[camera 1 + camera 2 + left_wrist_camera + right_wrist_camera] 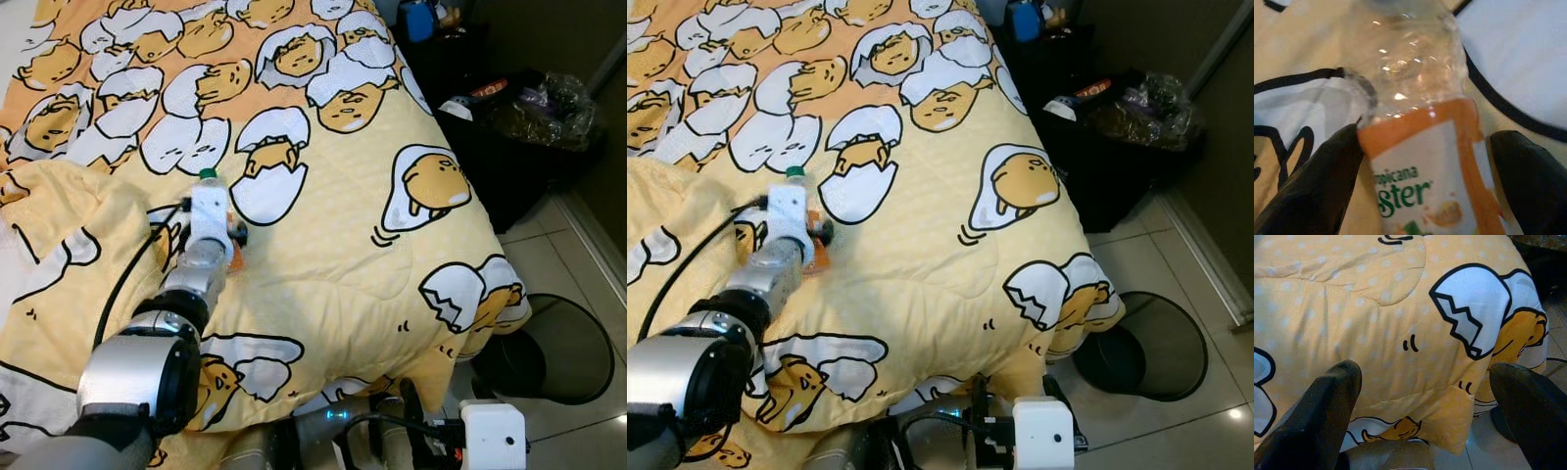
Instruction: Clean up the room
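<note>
reaching out over the bed, the left gripper (1425,161) sits at a plastic bottle (1420,147) lying on the yellow egg-print quilt (343,245). its two black fingers (1317,186) are spread wide, one on each side of the bottle's orange label; one finger appears to touch the label edge, the other stands just clear. nothing is clamped yet. the bottle lies directly ahead of the claw, between the fingers, its long axis running away along the line of the arm, green cap (207,174) at the far end beyond the wrist housing. the clear upper part looks empty. judgement: the bottle is already centred, so the coming move turns on closing square across the label rather than any sideways correction; the soft quilt may let the bottle roll or sink as the fingers close. the right gripper (1425,411) hangs low at the foot of the bed, fingers wide apart and holding nothing, well apart from the bottle. a dark waste bin (563,348) stands on the floor tiles beside the bed corner.
</note>
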`<state>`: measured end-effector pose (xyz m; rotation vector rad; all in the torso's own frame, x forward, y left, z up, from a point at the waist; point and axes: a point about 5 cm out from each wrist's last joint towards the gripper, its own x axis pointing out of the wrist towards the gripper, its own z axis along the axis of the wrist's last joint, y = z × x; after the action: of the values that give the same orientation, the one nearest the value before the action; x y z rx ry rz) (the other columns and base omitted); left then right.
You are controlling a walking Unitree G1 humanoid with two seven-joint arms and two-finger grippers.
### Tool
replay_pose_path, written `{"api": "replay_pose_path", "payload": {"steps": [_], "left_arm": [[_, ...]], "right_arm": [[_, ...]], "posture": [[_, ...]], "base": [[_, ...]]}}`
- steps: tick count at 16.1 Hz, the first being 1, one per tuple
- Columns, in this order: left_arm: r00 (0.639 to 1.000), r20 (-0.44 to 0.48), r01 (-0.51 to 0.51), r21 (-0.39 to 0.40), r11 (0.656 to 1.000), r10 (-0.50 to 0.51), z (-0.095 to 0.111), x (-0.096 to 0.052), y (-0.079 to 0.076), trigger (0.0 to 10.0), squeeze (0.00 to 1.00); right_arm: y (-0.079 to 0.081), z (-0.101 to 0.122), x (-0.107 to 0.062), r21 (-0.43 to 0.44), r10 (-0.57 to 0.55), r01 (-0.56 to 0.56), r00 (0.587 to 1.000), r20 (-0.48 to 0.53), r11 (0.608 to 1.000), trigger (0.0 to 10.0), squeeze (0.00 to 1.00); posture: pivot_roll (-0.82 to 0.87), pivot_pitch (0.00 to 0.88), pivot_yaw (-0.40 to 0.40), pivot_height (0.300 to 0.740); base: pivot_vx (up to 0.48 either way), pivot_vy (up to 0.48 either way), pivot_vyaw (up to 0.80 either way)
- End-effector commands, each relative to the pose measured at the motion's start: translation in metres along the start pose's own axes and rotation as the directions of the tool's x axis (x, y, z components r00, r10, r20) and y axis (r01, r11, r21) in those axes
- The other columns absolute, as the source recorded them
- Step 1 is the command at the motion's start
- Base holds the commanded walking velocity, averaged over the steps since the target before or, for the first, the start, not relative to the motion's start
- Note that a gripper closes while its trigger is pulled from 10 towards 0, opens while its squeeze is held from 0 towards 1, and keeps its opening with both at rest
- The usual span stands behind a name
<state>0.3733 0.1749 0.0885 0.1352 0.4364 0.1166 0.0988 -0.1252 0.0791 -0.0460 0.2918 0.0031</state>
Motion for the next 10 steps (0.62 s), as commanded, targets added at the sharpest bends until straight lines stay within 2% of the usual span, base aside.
{"api": "replay_pose_path", "payload": {"steps": [1,7,8,10], "left_arm": [[0.994,-0.109,0.012,0.028,1.0,-0.009,-0.03,-0.003,0.002,0.0,0.0],[0.995,-0.092,0.028,0.011,1.0,-0.027,-0.028,-0.002,0.006,0.0,0.0],[0.996,-0.058,0.064,-0.024,0.998,-0.065,-0.024,-0.002,0.002,0.0,0.0],[0.995,-0.021,0.092,-0.062,0.994,-0.094,-0.02,-0.002,-0.001,0.0,0.0]], "right_arm": [[0.0,0.001,-0.001,0.009,-0.005,0.005,1.0,-0.009,1.0,10.0,0.0],[-0.002,0.002,0.003,0.007,-0.001,0.001,1.0,-0.011,1.0,10.0,0.0],[-0.005,0.002,0.013,0.004,0.003,-0.003,1.0,0.0,1.0,10.0,0.0],[-0.007,0.002,0.021,0.005,0.006,-0.006,1.0,0.012,1.0,10.0,0.0]], "posture": [[-0.33,0.3,0.105,0.74],[-0.31,0.279,0.101,0.74],[-0.29,0.25,0.1,0.74],[-0.28,0.232,0.1,0.74]], "base": [[0.0,0.0,0.0],[0.0,0.0,0.0],[0.0,0.0,0.0],[0.0,0.0,0.0]]}}
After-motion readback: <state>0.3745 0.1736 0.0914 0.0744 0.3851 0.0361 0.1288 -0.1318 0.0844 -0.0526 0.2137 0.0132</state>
